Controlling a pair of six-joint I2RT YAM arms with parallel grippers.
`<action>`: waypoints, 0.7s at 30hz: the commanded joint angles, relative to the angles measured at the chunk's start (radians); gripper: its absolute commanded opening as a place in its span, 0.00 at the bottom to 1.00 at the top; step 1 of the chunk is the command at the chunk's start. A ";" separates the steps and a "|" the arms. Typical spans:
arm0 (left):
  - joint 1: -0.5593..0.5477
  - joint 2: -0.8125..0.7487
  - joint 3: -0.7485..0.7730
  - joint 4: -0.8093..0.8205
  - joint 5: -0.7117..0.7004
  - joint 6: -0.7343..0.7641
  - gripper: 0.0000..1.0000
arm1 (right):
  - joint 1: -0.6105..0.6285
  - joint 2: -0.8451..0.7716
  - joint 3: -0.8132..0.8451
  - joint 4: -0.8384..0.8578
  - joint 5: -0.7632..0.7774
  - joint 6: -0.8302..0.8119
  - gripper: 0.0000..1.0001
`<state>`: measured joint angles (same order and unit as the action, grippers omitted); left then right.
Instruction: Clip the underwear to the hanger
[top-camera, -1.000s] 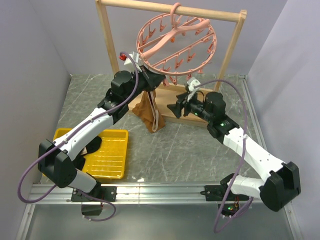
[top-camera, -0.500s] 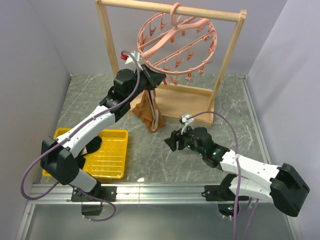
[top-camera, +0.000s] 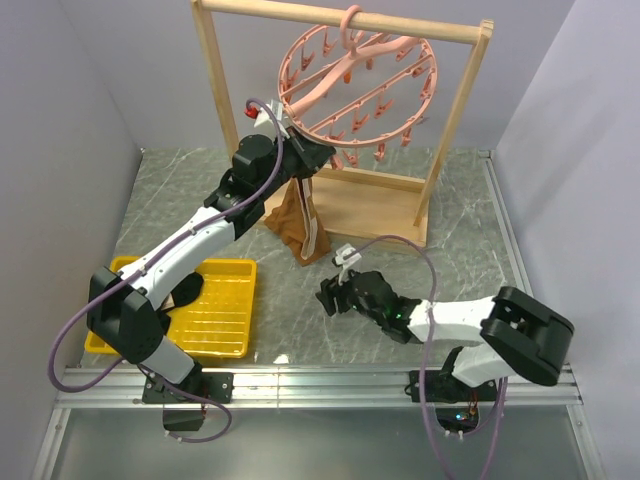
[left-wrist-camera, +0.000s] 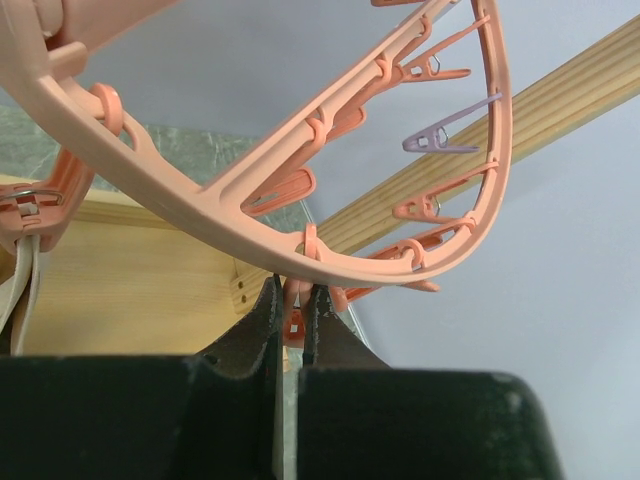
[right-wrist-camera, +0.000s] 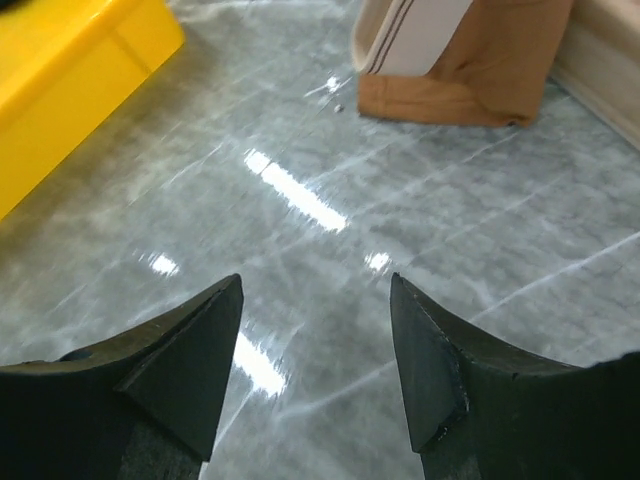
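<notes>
Mid-clipping, by the look of it. Pinching a clip under the hanger rim with left hand, pressed together on it; can't tell if squeezed open. Seeing underwear hanging below the ring by left hand, waistband apparently caught in next clip, lower end down on bench beside rack base. Holding right hand spread and empty, low over bench, facing the underwear, near but apart. Next, probably: reach right hand to the loose waistband edge, pinch it, raise it to the pinched clip, feed it in squarely, then let go with left.
</notes>
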<state>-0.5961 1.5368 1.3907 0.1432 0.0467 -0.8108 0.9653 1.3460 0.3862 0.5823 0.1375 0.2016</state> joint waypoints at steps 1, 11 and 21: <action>0.007 0.002 0.037 0.001 -0.030 -0.042 0.00 | 0.006 0.071 0.092 0.077 0.096 0.012 0.68; 0.007 -0.006 0.027 -0.007 -0.025 -0.053 0.00 | 0.012 0.272 0.310 -0.036 0.185 0.090 0.71; 0.007 0.008 0.039 -0.020 -0.011 -0.062 0.00 | 0.018 0.423 0.454 -0.093 0.267 0.130 0.72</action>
<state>-0.5961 1.5368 1.3918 0.1375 0.0483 -0.8356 0.9775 1.7538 0.7795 0.4927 0.3363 0.2996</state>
